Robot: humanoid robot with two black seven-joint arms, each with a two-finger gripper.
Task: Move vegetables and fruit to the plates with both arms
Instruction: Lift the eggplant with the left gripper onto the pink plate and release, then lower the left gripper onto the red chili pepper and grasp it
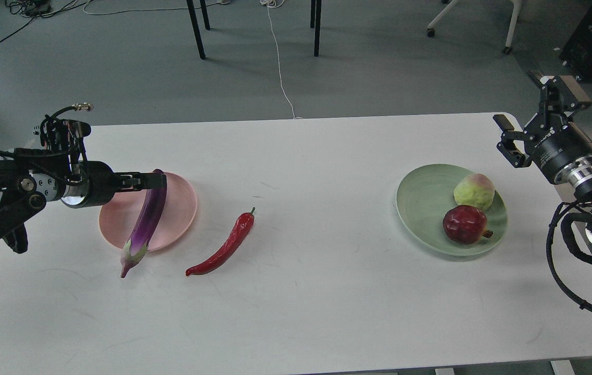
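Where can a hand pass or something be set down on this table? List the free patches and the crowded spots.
Free: the white table between the red chili and the green plate; the whole near strip; the far strip. Crowded: the pink plate, where the left gripper meets the eggplant; the green plate's right half holds both fruits.

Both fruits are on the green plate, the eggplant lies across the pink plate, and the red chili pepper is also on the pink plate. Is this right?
Not fully. In the head view the red chili pepper lies on the white table, right of the pink plate, not on it. Both fruits are on the green plate, and the eggplant lies across the pink plate.
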